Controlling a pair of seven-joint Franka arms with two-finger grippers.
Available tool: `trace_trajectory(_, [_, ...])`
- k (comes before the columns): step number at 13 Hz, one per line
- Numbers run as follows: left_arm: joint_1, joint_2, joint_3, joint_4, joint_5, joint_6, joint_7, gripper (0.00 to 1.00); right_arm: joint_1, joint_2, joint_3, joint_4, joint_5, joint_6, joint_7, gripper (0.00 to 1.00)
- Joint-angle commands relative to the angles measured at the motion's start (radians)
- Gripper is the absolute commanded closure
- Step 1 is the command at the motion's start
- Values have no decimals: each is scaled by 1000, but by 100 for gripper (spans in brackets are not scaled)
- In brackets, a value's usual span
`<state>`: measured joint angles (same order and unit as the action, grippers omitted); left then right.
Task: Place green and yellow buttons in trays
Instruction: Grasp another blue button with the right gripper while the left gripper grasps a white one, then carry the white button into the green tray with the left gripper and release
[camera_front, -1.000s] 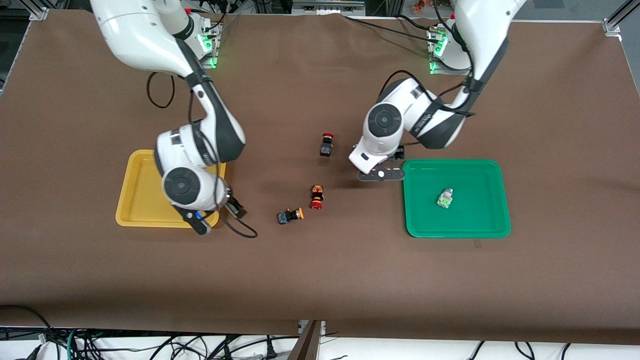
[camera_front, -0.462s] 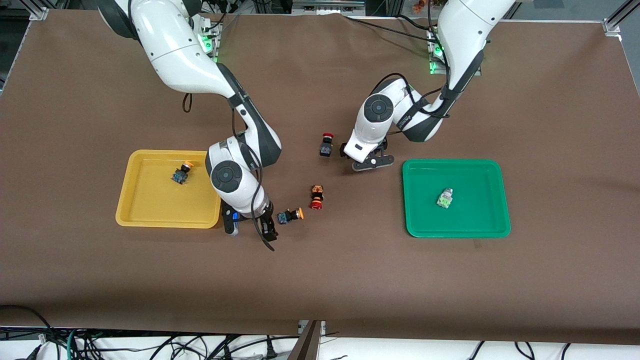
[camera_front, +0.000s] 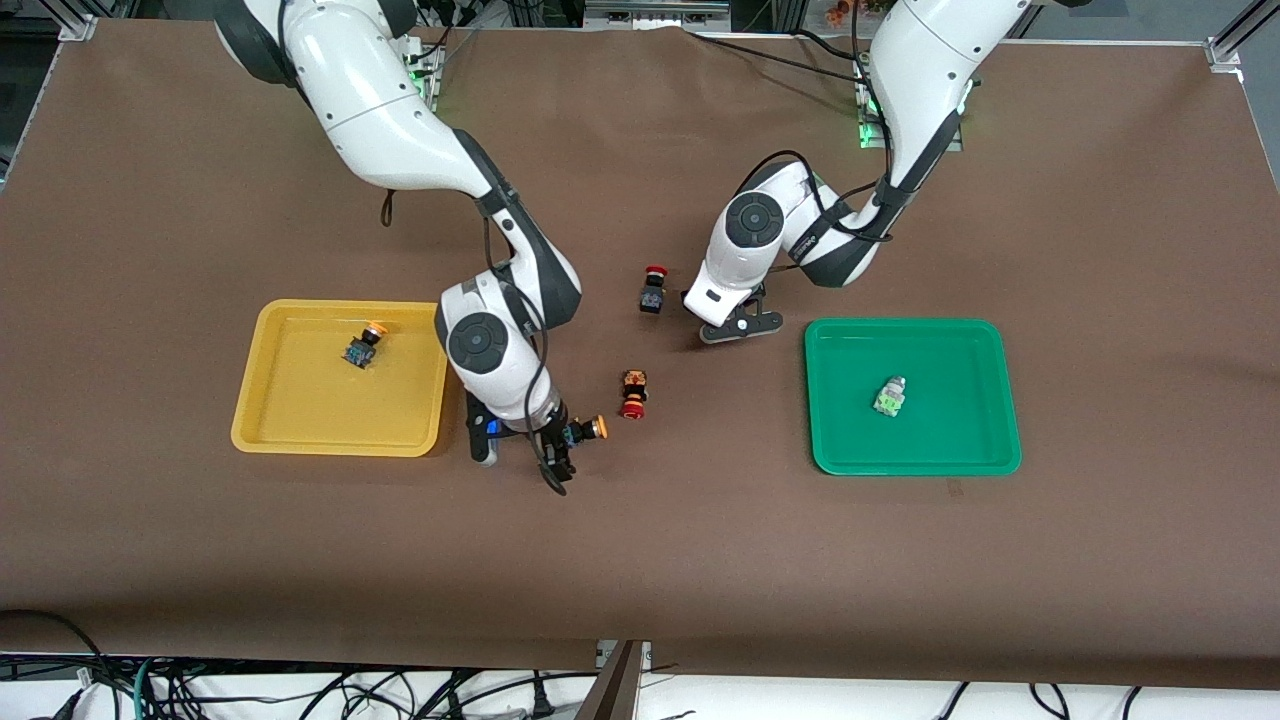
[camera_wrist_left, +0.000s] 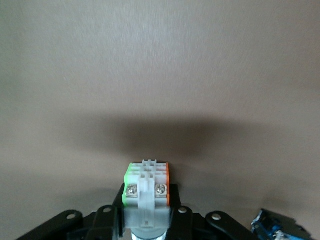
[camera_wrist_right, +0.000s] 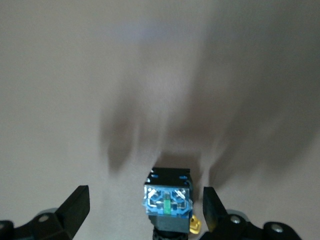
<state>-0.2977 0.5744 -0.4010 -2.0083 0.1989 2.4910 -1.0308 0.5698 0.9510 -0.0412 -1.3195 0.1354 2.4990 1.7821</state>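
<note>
Yellow-capped button (camera_wrist_right: 168, 202) partly hidden between open right hand (camera_wrist_right: 146, 207), left hand (camera_wrist_left: 146, 220) gripping grey button (camera_wrist_left: 146, 187)

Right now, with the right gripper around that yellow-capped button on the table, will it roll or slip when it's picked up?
The yellow-capped button lies on its side between the open right gripper, so its round cap may let it roll if nudged. Its blocky dark body offers flat faces, probably a firm grip. It looks rigid and light.

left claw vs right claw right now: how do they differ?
Left claw is shut on a pale button; right claw is open, straddling a yellow-capped button on the table. Left claw is beside the red-capped button; right claw is beside the yellow tray. Both are outside the trays.
</note>
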Motion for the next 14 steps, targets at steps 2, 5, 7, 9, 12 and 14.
trace_trajectory(2, [63,-106,4,74,34,-279,100,98,18,34,-16,29,4,14,16,0])
trace_trajectory(5, [164,-113,4,164,66,-519,352,96,13,26,-20,29,4,3,17,100])
trace_trajectory(7, [234,-104,2,154,192,-529,431,94,21,22,-48,29,-49,-37,7,100])
trace_trajectory(9, [313,-81,2,151,304,-523,541,91,10,5,-52,32,-76,-141,-1,100])
trace_trajectory(12, [435,-10,-1,148,520,-465,636,86,-17,-72,-74,32,-62,-369,-157,100])
trace_trajectory(14, [474,2,-1,140,536,-425,647,65,-71,-113,-65,32,-60,-472,-231,100])
